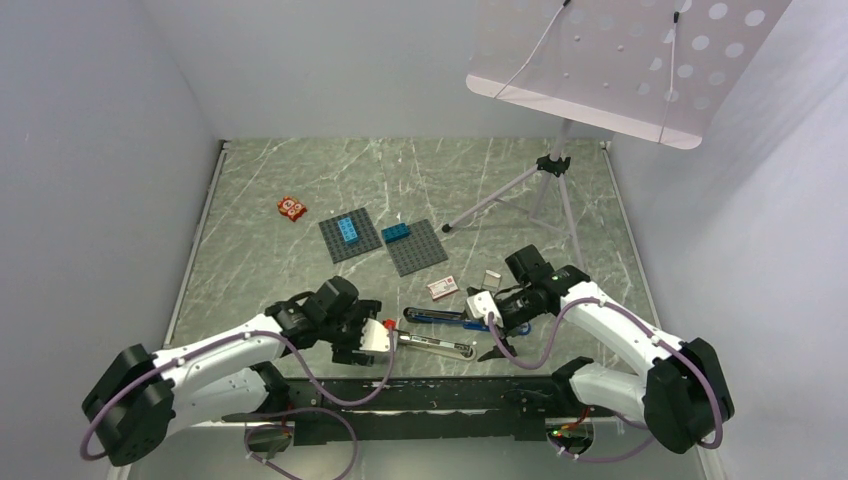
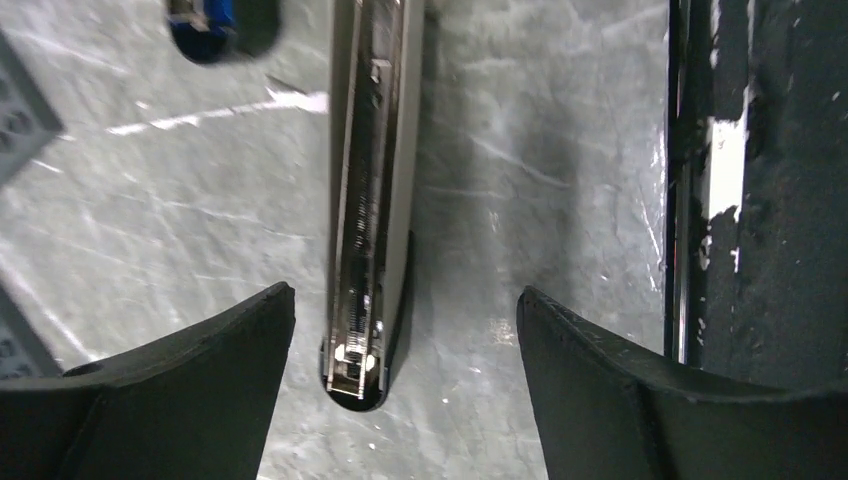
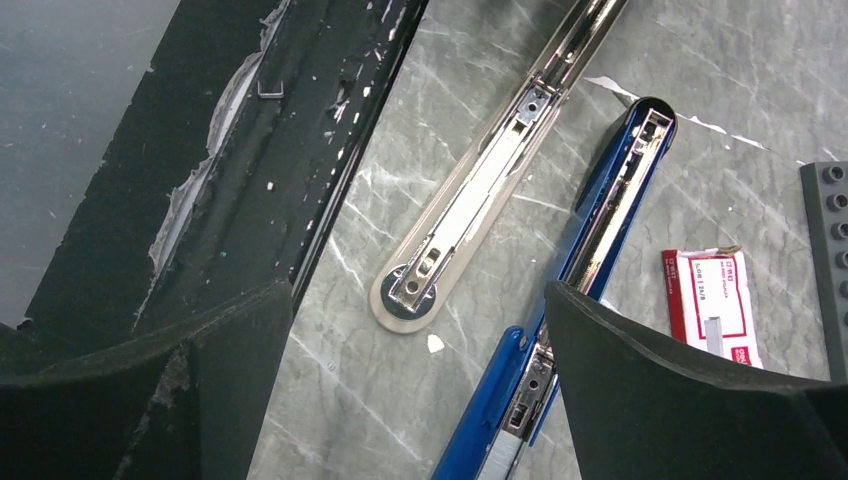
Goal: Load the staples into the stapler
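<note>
Left gripper (image 2: 405,300) stands wide open and holds nothing. Its two black fingers (image 2: 190,390) straddle one end of the grey stapler's (image 1: 435,347) magazine channel (image 2: 365,200), with bare table showing on either side, so there is no contact that I can see. I read that as a set-up to pin the channel steady (or nudge it square) while the other arm feeds it. The channel faces up, and I see a spring and pusher parts in it but no row of staples, so I judge the loading not yet done.

Two staplers lie opened out flat near the front of the table (image 1: 255,265). The grey one (image 3: 440,250) and the blue one lie side by side at a slight angle; where they hinge I cannot tell. Right gripper (image 3: 418,295) is open too and empty, hovering over the grey one's rounded end.

The staples box (image 3: 712,300), white with red print, lies flat just beyond the blue stapler without touching it. It is on the right arm's side, which is why I would send that arm for it. A small greyish piece (image 1: 491,279) sits near the box, too small to name.

Nearer me runs the black strip (image 3: 250,170) at the table's front edge. Farther back, well apart from all this, are two grey baseplates (image 1: 350,245) carrying blue bricks (image 1: 348,228), an orange-red tile (image 1: 292,208) and a tripod (image 1: 545,190).
</note>
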You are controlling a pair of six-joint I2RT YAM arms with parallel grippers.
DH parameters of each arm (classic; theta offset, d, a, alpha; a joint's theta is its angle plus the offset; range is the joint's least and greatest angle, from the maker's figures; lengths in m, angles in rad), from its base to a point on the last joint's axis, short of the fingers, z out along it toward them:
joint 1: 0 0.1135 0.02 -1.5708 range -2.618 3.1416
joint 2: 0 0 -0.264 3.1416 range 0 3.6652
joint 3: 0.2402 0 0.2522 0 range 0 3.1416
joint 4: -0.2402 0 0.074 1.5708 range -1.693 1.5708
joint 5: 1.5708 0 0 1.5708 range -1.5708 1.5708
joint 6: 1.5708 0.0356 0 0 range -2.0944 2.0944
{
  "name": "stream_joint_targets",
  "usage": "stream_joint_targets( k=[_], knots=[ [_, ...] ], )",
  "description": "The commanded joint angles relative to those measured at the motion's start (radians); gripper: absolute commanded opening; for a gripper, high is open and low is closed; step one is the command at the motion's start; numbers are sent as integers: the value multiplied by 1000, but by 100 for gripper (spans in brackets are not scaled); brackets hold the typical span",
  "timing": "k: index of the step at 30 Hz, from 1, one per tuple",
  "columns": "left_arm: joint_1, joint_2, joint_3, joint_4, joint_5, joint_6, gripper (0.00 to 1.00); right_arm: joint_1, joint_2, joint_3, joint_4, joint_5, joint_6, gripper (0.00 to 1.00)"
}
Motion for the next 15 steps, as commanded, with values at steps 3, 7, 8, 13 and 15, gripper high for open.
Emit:
stream_joint_targets(
  k=[3, 7, 8, 13, 15],
  knots=[
    [-1, 99, 35, -25, -44, 32, 74, 1, -18, 38, -50, -12, -86, 100],
    [0, 155, 61, -39, -59, 22, 62, 1, -32, 37, -50, -11, -84, 100],
    [0, 160, 61, -39, -62, 22, 62, 0, -36, 34, -47, -10, -82, 100],
    [2, 108, 38, -38, -104, 17, 61, -14, -34, 33, -56, -10, -89, 100],
    [2, 56, 1, -18, -116, 21, 61, -24, -27, 33, -64, -14, -100, 100]
  ],
)
